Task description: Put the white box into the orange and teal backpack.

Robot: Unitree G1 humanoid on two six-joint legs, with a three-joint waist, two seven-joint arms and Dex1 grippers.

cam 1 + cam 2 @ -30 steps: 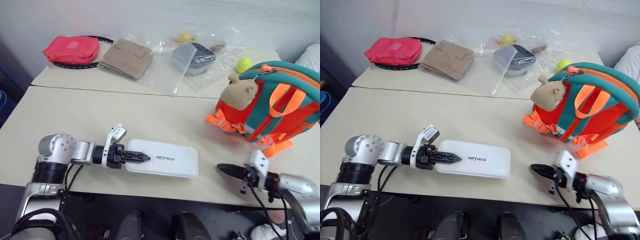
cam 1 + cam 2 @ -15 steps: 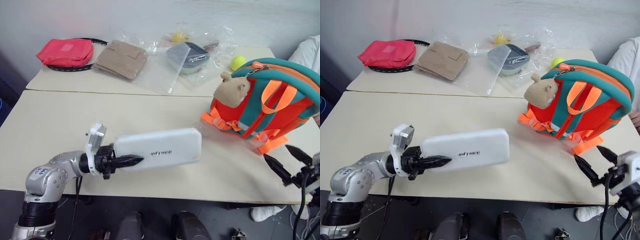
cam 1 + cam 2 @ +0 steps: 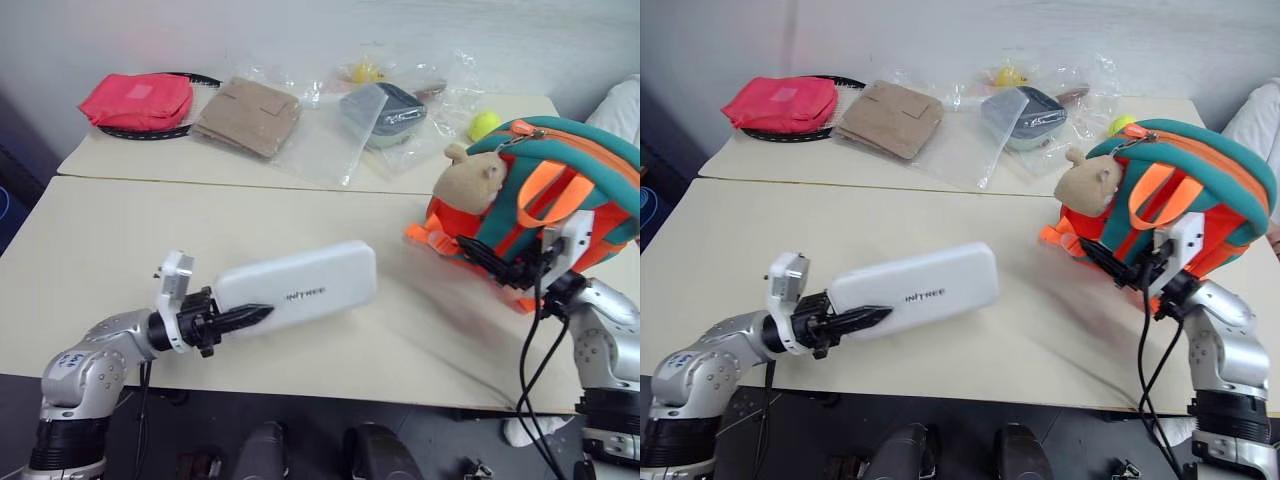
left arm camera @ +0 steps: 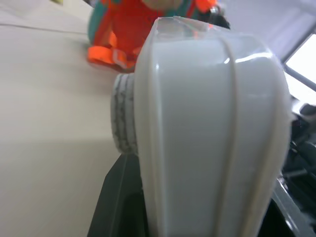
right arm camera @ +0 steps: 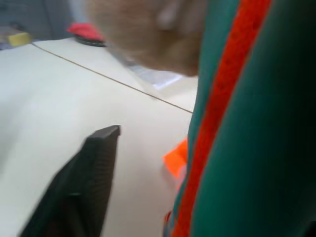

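The white box (image 3: 300, 285) is a long glossy case, held off the table (image 3: 150, 230) with its far end tilted up toward the backpack. My left gripper (image 3: 240, 318) is shut on its near end; in the left wrist view the white box (image 4: 212, 133) stands edge-up between the jaws. The orange and teal backpack (image 3: 575, 195) stands upright at the right, with a tan plush animal (image 3: 472, 180) on its front. My right gripper (image 3: 492, 263) is against the backpack's lower front, open. One finger (image 5: 94, 168) shows beside the backpack's teal and orange edge (image 5: 256, 123).
On the far table lie a red pouch (image 3: 138, 98), a tan folded item in a clear bag (image 3: 250, 115), a grey lidded container in a bag (image 3: 385, 108) and a yellow-green ball (image 3: 486, 125). A person's white sleeve (image 3: 622, 105) is behind the backpack.
My left gripper lifted the white box off the table and rolled it onto a tilt. The right gripper opened, then rose from the table's front edge up to the backpack's front.
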